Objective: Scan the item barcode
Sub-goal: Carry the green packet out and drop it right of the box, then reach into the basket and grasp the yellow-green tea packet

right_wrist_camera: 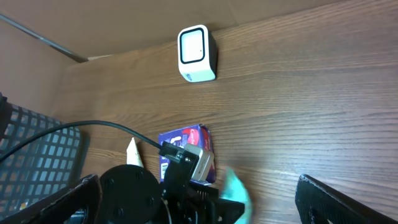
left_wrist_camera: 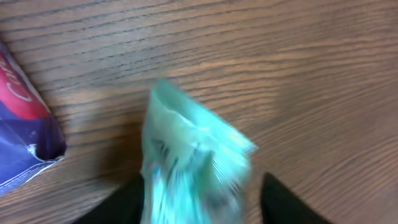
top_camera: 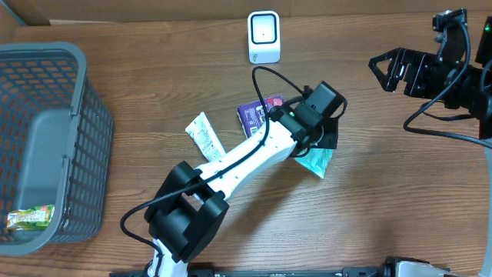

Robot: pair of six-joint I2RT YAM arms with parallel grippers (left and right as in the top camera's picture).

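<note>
A teal packet (top_camera: 316,160) is tilted in the air above the wooden table, just right of my left gripper (top_camera: 323,143). In the left wrist view the packet (left_wrist_camera: 193,162) is blurred between the two black fingers. The right finger (left_wrist_camera: 283,202) stands clear of it, and the jaws are apart, so my left gripper (left_wrist_camera: 202,208) is open. The white barcode scanner (top_camera: 264,36) stands upright at the back of the table. My right gripper (top_camera: 384,65) hangs wide open at the far right, holding nothing. From its wrist view the scanner (right_wrist_camera: 196,54) and the teal packet (right_wrist_camera: 235,186) both show.
A purple packet (top_camera: 254,114) and a white tube (top_camera: 206,137) lie beside the left arm. A grey mesh basket (top_camera: 46,77) stands at the left edge with a green and orange packet (top_camera: 31,218) inside. A cardboard wall runs along the back.
</note>
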